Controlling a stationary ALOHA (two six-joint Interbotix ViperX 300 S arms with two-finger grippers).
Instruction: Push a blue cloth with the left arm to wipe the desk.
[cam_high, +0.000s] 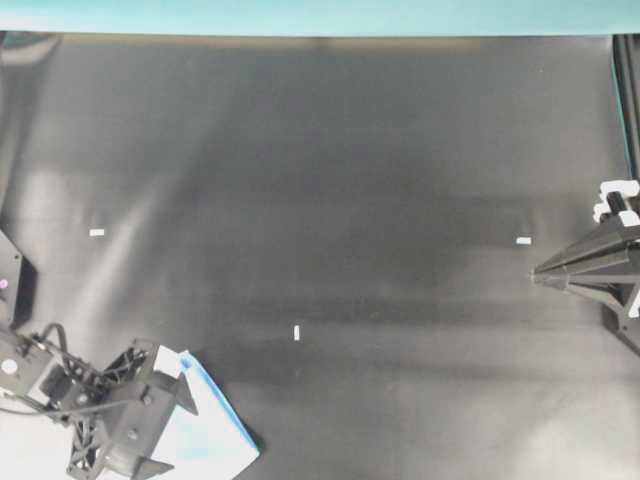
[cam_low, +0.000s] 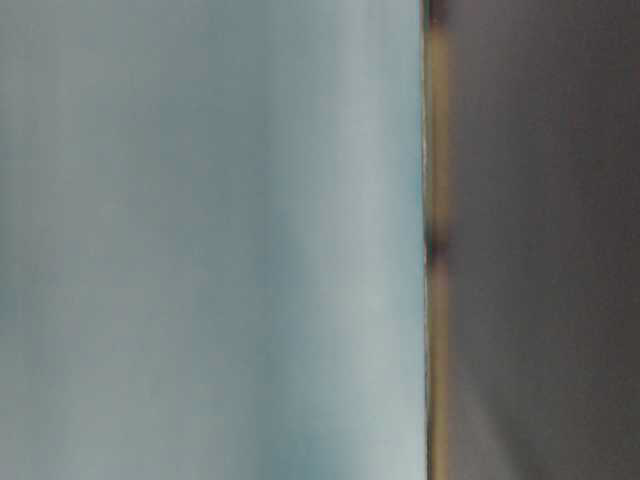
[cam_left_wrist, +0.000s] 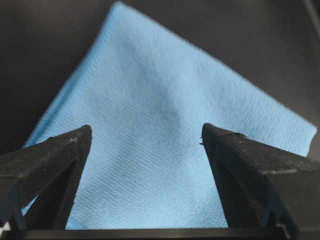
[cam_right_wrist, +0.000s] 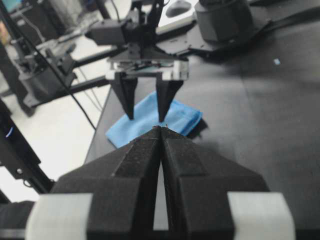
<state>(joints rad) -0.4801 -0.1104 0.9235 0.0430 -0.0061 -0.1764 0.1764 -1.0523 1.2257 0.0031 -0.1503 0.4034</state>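
Observation:
The blue cloth (cam_high: 215, 430) lies folded at the front left corner of the black desk (cam_high: 330, 180), with one corner at the desk's edge. My left gripper (cam_high: 180, 432) is open, its two black fingers pointing down over the cloth, one on each side of its middle. In the left wrist view the cloth (cam_left_wrist: 150, 100) fills the space between the spread fingers of the left gripper (cam_left_wrist: 146, 129). I cannot tell if the tips touch it. The right wrist view shows the cloth (cam_right_wrist: 182, 117) and the left gripper (cam_right_wrist: 146, 118) from across the desk. My right gripper (cam_high: 537, 275) is shut and empty at the right edge.
A teal strip (cam_high: 300, 15) runs along the far edge. Small white tape marks (cam_high: 97, 232) (cam_high: 297, 332) (cam_high: 522, 241) sit on the desk. White floor shows beyond the front left corner. The table-level view is blurred and shows nothing useful.

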